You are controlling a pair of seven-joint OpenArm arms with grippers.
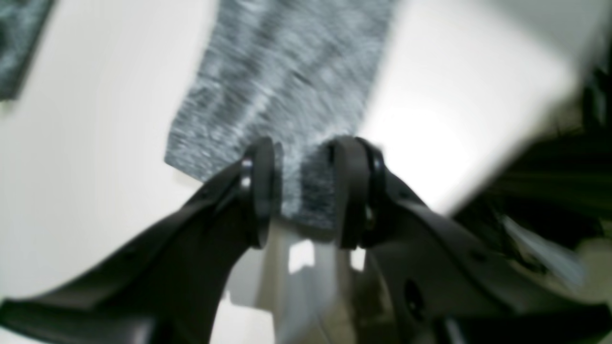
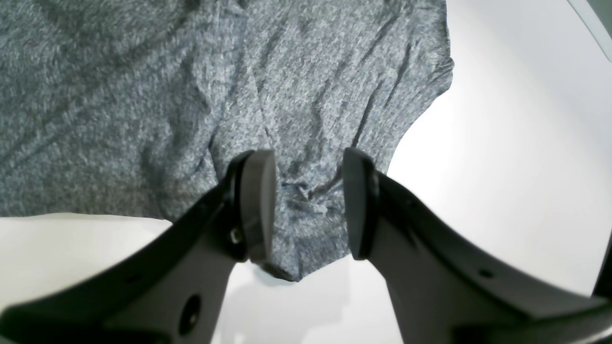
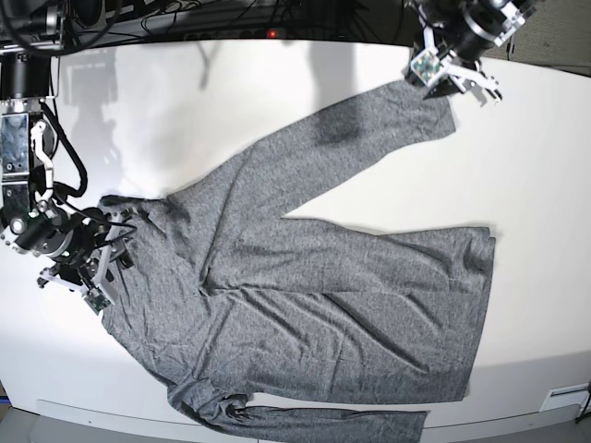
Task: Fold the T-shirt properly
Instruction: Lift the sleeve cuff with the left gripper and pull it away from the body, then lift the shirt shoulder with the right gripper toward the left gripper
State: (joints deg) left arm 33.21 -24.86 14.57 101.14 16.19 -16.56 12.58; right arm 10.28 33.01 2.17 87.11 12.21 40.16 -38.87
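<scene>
Right, left gripper (image 1: pixel 302 191) first: its jaws are part open above the cuff end of one long sleeve, no cloth between the pads yet, at the far edge of the table (image 3: pixel 554 185). The left wrist view is smeared, so how deep the bite will go I cannot tell. The right gripper (image 2: pixel 308 205) has its jaws part open above a gathered point of fabric near the shoulder or collar; nothing sits between the pads, and the cloth lies on the table below them.

The T-shirt (image 3: pixel 323 305) lies spread across the white table, body toward the near side, one sleeve stretched diagonally up to the left gripper, the other sleeve trailing along the near edge. Wrinkles run through the chest and hem.

Risks, as I judge them:
- If the pinch at the cuff is shallow, a fast pull could let the sleeve slip out and drop in a heap short of the body.
- Once both ends are held, if the arms move apart or out of step the knit stretches and drags the body sideways, spoiling the layout.
- The right hold could come out bunched, so lifting from it could carry in a twist and leave a crooked fold line.
- The near sleeve is close to the table edge; any drag toward that side may pull it off.
- Existing wrinkles will get trapped under the folded sleeve.
</scene>
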